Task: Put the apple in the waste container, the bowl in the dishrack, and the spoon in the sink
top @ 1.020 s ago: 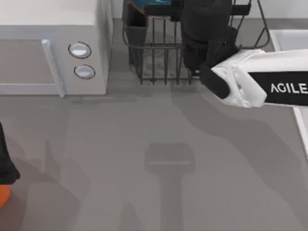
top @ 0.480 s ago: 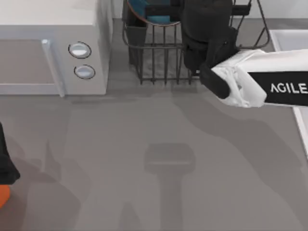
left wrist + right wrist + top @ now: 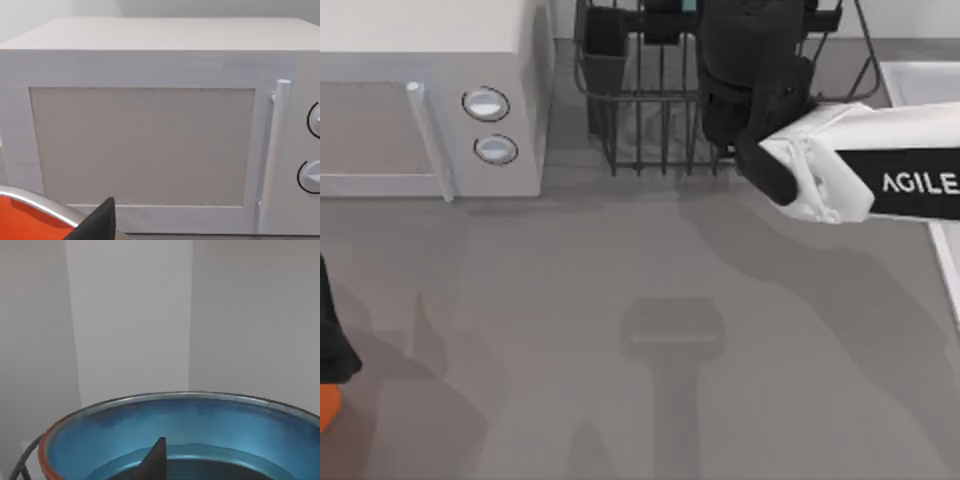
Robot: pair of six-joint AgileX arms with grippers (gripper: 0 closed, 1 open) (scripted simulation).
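Observation:
My right arm [image 3: 880, 180] reaches over the dishrack [image 3: 640, 120] at the table's far edge, its dark wrist above the wires. The blue bowl [image 3: 200, 430] with its reddish-brown rim sits right before the right wrist camera, and one dark fingertip [image 3: 156, 462] lies against its inside. In the top view only a blue sliver of the bowl [image 3: 689, 5] peeks out at the rack's far side. The sink [image 3: 920, 80] shows its pale rim at the right edge. The apple and the spoon are out of view. My left arm [image 3: 328, 340] stays at the left edge beside the orange waste container [image 3: 25, 220].
A white microwave [image 3: 430, 100] with two round knobs stands at the far left, next to the dishrack. In the left wrist view its door [image 3: 145, 145] and handle are close ahead. The grey tabletop [image 3: 650, 340] spreads open in front.
The bowl, showing plainly in the rack's far left part half a second ago, has swung away toward the far side. Neither arm has shifted noticeably.

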